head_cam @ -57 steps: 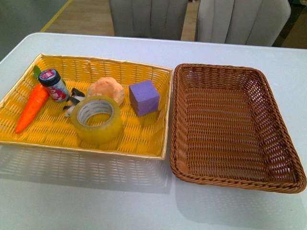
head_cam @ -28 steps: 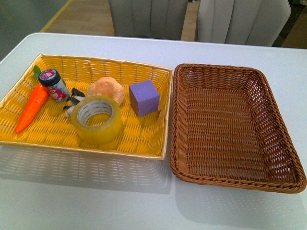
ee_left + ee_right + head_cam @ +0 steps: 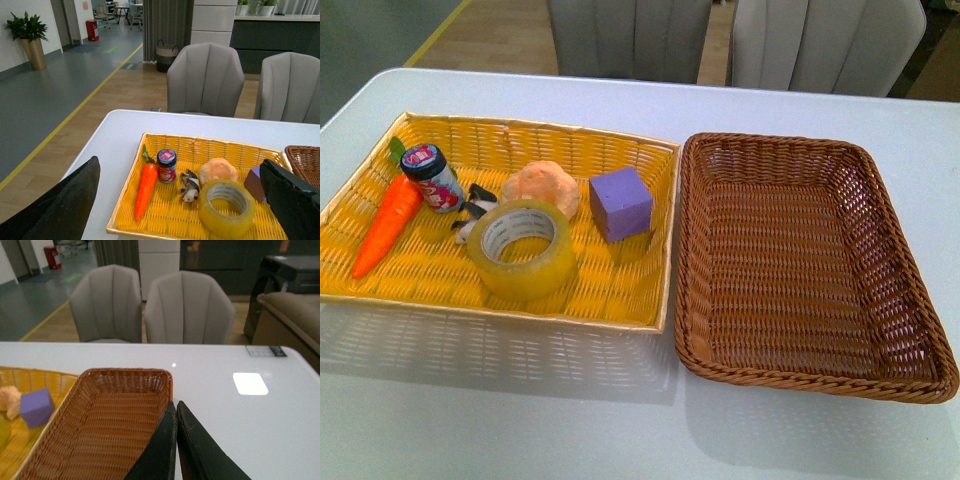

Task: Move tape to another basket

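The tape (image 3: 523, 247), a wide yellowish translucent roll, lies flat near the front of the yellow tray (image 3: 620, 150). The brown wicker basket (image 3: 790, 260) stands empty right beside that tray. Neither arm shows in the front view. In the left wrist view my left gripper (image 3: 180, 162) is open, held above and short of the tray, with the tape (image 3: 227, 207) between its spread fingers (image 3: 60, 205) and nothing held. My right gripper (image 3: 175, 404) is shut and empty, its tip over the basket's (image 3: 107, 420) near right rim.
The yellow tray also holds a toy carrot (image 3: 386, 225), a small jar (image 3: 433, 177), a panda figurine (image 3: 472, 210), a bun (image 3: 542, 186) and a purple cube (image 3: 620, 203). Two grey chairs (image 3: 630, 40) stand behind the white table (image 3: 520, 400).
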Robot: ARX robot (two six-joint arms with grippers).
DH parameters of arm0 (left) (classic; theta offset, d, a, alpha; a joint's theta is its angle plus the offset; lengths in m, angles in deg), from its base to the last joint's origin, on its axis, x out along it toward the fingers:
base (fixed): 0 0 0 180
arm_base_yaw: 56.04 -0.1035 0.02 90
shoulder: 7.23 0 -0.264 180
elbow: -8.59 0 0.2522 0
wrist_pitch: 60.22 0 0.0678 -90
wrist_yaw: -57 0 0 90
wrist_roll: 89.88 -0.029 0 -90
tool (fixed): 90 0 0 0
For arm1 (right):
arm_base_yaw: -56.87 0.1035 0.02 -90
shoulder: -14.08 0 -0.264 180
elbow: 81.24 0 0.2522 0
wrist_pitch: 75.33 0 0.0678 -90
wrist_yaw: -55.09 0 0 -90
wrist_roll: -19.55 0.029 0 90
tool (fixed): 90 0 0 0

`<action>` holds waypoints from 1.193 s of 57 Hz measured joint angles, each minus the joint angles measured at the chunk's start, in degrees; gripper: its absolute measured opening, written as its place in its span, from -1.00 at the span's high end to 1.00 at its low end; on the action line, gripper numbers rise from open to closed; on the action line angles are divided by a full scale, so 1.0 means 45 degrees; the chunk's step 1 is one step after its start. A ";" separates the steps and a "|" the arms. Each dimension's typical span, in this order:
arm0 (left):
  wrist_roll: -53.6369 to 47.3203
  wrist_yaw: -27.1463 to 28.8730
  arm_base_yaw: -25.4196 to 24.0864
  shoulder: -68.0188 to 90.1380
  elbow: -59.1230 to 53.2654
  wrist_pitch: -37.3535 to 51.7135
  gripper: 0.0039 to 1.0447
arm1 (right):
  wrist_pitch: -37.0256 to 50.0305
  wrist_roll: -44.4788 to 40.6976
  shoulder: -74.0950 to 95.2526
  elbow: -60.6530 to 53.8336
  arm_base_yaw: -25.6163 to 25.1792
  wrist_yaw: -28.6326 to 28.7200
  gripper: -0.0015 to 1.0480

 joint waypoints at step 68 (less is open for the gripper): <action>-0.2837 -0.3118 0.0053 1.9312 0.7514 0.2132 -0.83 | -0.0257 0.0000 -0.0617 0.0000 0.0010 0.0010 -0.83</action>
